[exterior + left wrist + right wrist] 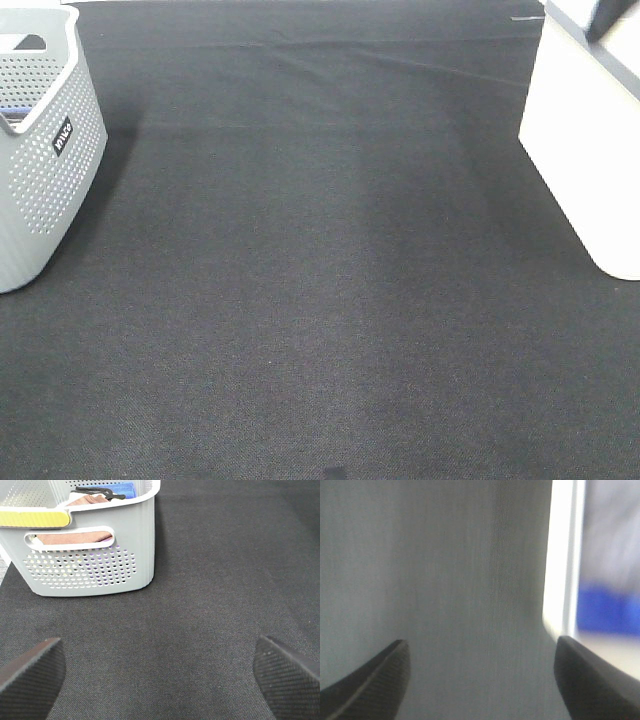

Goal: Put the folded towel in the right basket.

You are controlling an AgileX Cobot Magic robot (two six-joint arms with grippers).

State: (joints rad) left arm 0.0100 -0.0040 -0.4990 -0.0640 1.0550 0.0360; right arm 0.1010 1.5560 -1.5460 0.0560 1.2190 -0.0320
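Note:
The folded towel is the brownish cloth in the grey perforated basket. The right basket, a plain white bin, stands at the right edge of the exterior high view. A dark part of my right arm shows over its top. My right gripper is open and empty. Its view is blurred, with a flat grey surface and a bright white rim beside it. My left gripper is open and empty, well above the dark cloth, facing the grey perforated basket. Neither gripper itself shows in the exterior high view.
The grey perforated basket with a black label stands at the left edge. It holds a brownish cloth, a blue item and a black strap. A yellow strip lies on its rim. Dark cloth covers the table.

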